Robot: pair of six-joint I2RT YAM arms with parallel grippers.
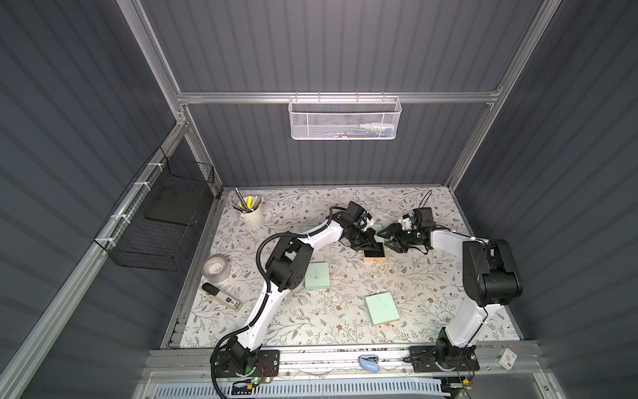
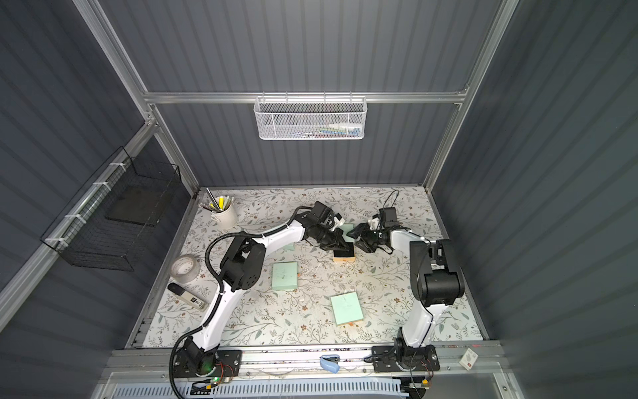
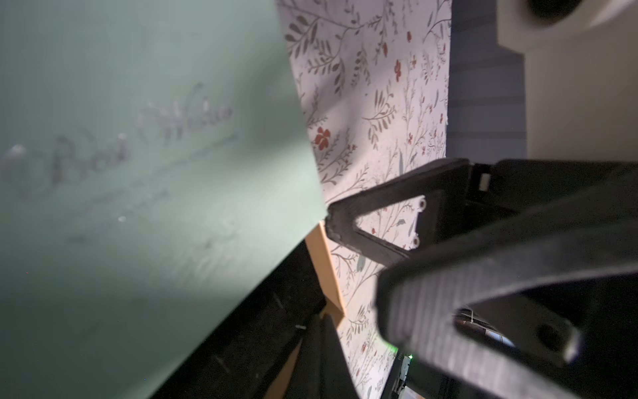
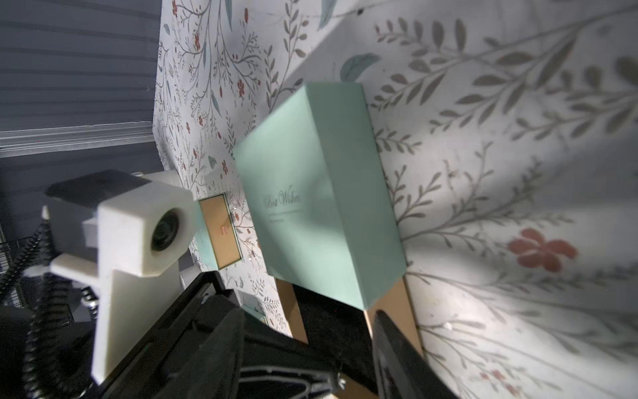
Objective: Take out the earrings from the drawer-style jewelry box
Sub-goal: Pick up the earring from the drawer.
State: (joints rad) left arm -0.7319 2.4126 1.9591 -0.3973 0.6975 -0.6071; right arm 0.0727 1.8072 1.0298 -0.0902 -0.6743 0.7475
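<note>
The jewelry box stands at the back middle of the table, and its mint sleeve point(image 1: 378, 228) point(image 3: 138, 172) point(image 4: 321, 193) lies flat. Its drawer point(image 1: 374, 255) point(image 2: 344, 256) is pulled out toward the front, showing tan walls point(image 3: 328, 269) and a black lining point(image 4: 331, 321). My left gripper point(image 1: 373, 246) point(image 3: 319, 323) reaches down into the drawer with its fingers pressed together. A tiny whitish earring point(image 3: 299, 326) point(image 4: 340, 381) shows right at their tips. My right gripper point(image 1: 390, 238) point(image 4: 316, 349) is open beside the box. One of its fingertips point(image 3: 333, 217) rests against the sleeve's corner.
Two closed mint boxes point(image 1: 317, 275) point(image 1: 381, 307) lie nearer the front, and a third point(image 1: 307, 228) sits partly under my left arm. A pen cup point(image 1: 251, 214), a tape roll point(image 1: 215, 267) and a black-and-white device point(image 1: 222, 297) stand at the left. A wire basket point(image 1: 155, 221) hangs on the left wall.
</note>
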